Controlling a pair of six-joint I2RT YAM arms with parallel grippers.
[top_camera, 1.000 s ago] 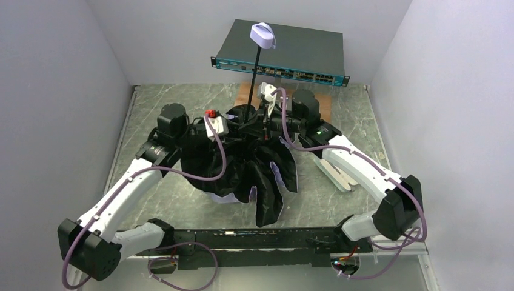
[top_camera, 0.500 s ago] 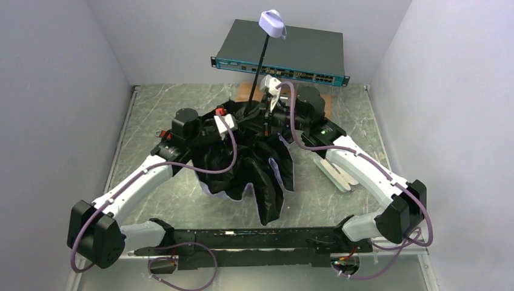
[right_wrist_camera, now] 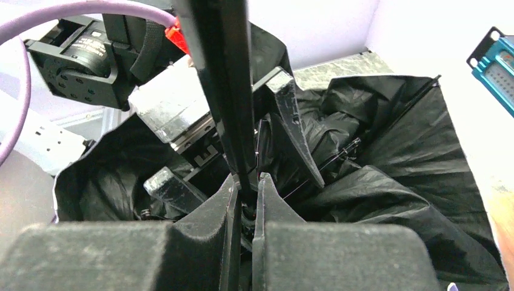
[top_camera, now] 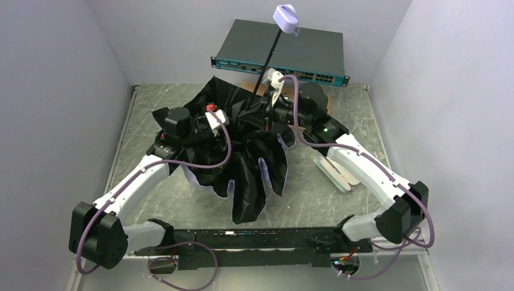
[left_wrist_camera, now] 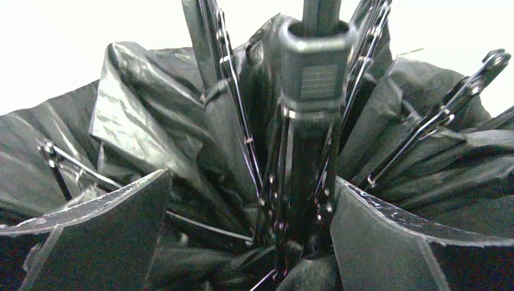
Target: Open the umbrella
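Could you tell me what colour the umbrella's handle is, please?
The handle is pale lavender, clearest in the top external view.

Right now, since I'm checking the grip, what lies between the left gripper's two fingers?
The umbrella's black shaft collar and thin ribs, the left gripper open around them; left wrist view shows it.

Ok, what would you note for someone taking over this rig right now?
Left tool: open, fingers either side of the sliding collar, not gripping.
Right tool: shut on the umbrella, at its thin shaft.
Umbrella: upside down, handle in the air, canopy half spread above the table.
Done: canopy partly fanned. Left: probably slide the collar until the ribs lock.
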